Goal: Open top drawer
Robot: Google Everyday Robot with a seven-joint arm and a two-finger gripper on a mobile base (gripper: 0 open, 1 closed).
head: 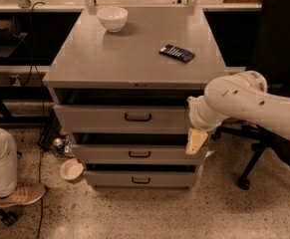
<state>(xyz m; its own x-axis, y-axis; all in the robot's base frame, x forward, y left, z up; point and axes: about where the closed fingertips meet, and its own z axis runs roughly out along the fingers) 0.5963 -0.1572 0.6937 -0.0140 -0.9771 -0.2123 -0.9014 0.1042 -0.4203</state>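
Observation:
The grey metal cabinet [134, 59] has three drawers. The top drawer [94, 119] is the tallest, with a small dark loop handle [138, 117] at its centre; it stands out a little from the frame, with a dark gap above it. My white arm [244, 101] reaches in from the right. My gripper [196, 141] with cream fingers hangs at the cabinet's right front corner, just below the top drawer's right end and well right of the handle. It holds nothing that I can see.
A white bowl [112, 18] and a dark flat device [177, 53] lie on the cabinet top. A black office chair [284, 59] stands right. A person's leg and shoe [15, 193] are at the lower left. A small bowl [71, 169] lies on the floor.

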